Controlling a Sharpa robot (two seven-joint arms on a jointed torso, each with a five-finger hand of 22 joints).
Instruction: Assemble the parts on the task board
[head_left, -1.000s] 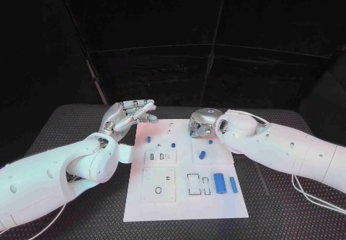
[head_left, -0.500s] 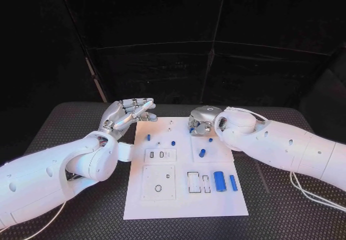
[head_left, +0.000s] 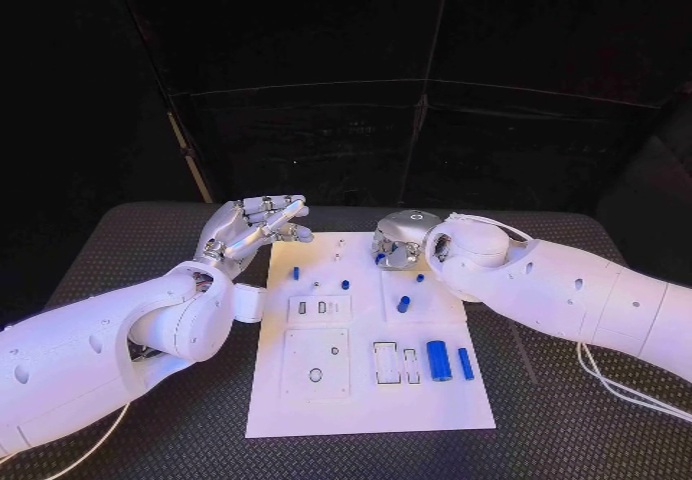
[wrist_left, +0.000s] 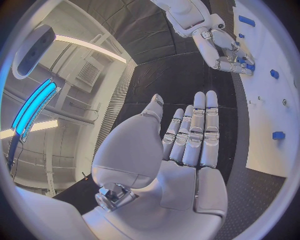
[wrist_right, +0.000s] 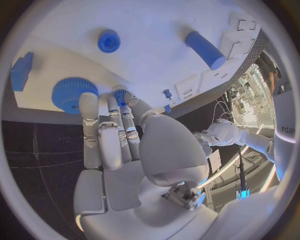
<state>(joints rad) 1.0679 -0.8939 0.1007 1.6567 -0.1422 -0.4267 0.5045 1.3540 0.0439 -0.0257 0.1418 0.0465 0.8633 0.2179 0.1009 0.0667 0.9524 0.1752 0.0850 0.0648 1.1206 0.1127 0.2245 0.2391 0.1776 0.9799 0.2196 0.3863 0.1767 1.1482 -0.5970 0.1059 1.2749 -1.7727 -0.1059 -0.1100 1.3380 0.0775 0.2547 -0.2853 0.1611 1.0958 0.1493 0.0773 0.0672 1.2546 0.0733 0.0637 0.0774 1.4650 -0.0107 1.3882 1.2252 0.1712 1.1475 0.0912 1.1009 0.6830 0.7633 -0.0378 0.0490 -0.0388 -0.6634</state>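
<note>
The white task board (head_left: 361, 400) lies in the middle of the black table. My right hand (head_left: 397, 243) reaches down on its far right part. There its thumb and fingertips (wrist_right: 116, 102) pinch a small blue peg (wrist_right: 119, 93) beside a blue gear (wrist_right: 74, 94). My left hand (head_left: 257, 225) is raised off the board's far left corner, fingers (wrist_left: 199, 127) straight and together, holding nothing. More blue parts lie on the board: small pegs (head_left: 296, 272) (head_left: 345, 285), a short cylinder (head_left: 404, 303), a thick cylinder (head_left: 438, 361) and a thin bar (head_left: 464, 363).
Square and slotted recesses (head_left: 317, 362) sit in the board's near left half. A blue knob (wrist_right: 109, 40), a blue cylinder (wrist_right: 205, 49) and a blue block (wrist_right: 22, 71) lie close to my right hand. Black matting (head_left: 130, 260) surrounds the board.
</note>
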